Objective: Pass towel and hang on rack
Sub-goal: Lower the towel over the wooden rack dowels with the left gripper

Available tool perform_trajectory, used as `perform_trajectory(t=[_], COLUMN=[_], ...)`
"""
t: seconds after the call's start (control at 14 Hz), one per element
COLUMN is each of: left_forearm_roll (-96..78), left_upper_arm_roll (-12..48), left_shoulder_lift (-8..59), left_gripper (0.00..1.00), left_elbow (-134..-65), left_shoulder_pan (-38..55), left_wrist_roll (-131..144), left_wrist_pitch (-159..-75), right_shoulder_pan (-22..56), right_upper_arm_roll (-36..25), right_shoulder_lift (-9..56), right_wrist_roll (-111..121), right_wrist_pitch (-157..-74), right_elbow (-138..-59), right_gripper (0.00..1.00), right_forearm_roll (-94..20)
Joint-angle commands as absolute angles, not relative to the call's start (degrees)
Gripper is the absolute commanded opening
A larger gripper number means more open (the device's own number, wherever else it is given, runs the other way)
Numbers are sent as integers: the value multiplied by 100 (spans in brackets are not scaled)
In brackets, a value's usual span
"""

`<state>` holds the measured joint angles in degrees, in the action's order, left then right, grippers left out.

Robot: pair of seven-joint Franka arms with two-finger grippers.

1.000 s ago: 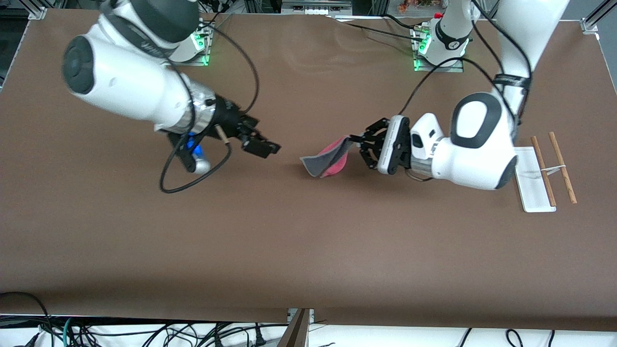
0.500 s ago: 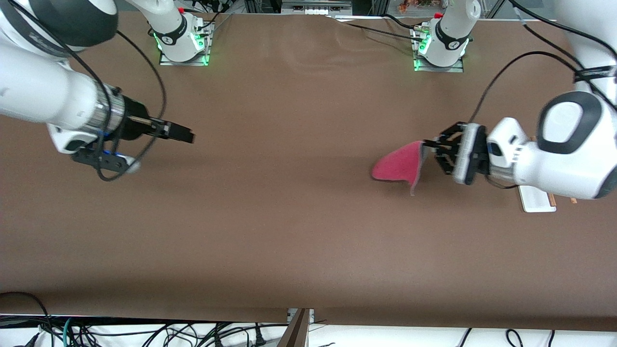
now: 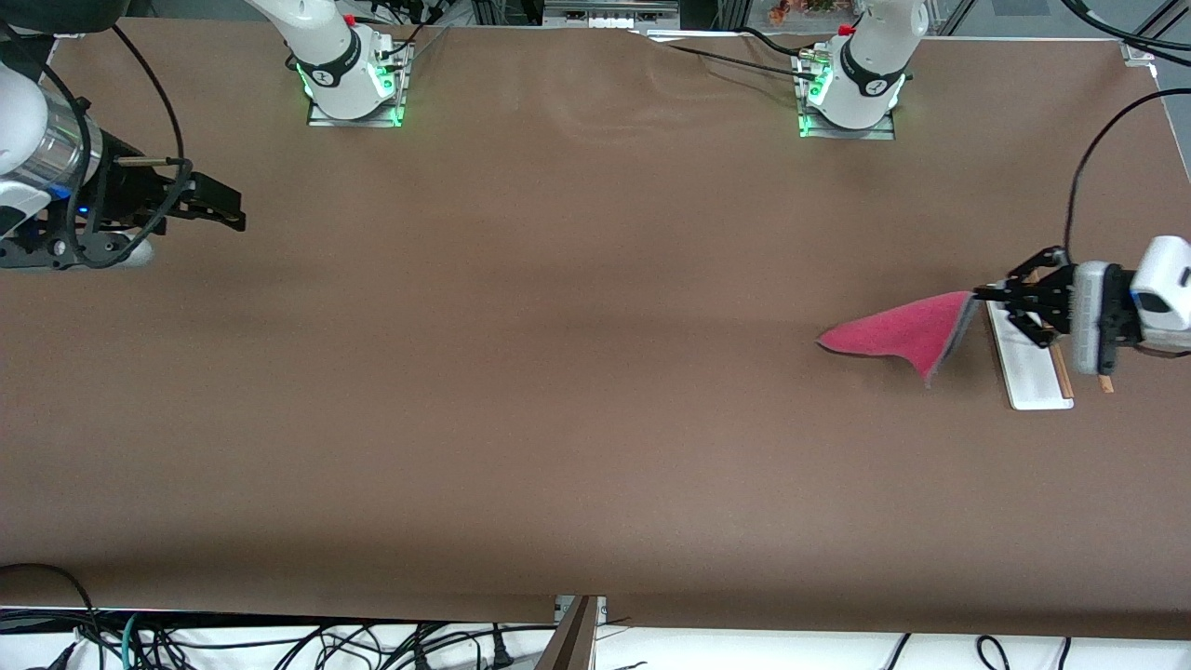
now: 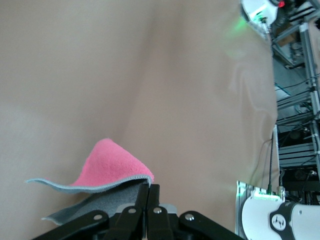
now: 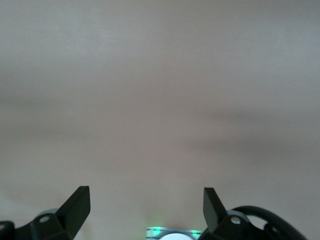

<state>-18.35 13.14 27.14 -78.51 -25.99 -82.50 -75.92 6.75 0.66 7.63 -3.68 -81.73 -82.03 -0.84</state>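
Handover looks done: we see the left end effector (image 3: 988, 295) clamped on the towel (image 3: 893, 332), over the rack (image 3: 1028, 372). Hanging remains. The right end effector (image 3: 219, 207) waits open, empty, at its worktop (image 3: 558, 372) end.

Even overhead lighting on a matte brown surface (image 3: 577, 372); no glare.
A soft shadow lies on the surface under the towel (image 3: 898, 332) held by the left gripper (image 3: 977, 295). Green base lamps glow sharply. Both wrist views look washed out and pale, with the surface ahead of each gripper soft and featureless.
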Motion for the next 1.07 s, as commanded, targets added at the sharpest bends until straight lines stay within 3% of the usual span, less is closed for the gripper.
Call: perform_trajectory(t=[0.0,0.43,1.0], left_forearm_roll=[-1626,-925,-659], left_upper_arm_roll=[1363,511,-131], left_shoulder_lift=[2918,2997,3199], left_gripper=[0,0,0], left_elbow=[-7524,-7155,-7146], left_shoulder_pan=[-3057,-3199,-3463], left_wrist_roll=[-8235,-8516,-9219], left_wrist_pitch=[-7706,-7919,-8595], right_shoulder_pan=[650,729,738], right_upper_arm_roll=[158,158,132], right_shoulder_lift=[633,685,738], right_wrist_roll=[-229,-272,-281], right_wrist_pitch=[-8385,-8525,-8587], right_elbow=[-8455,-8394,-8271], right_gripper=[100,100,100], right_forearm_roll=[123,141,114])
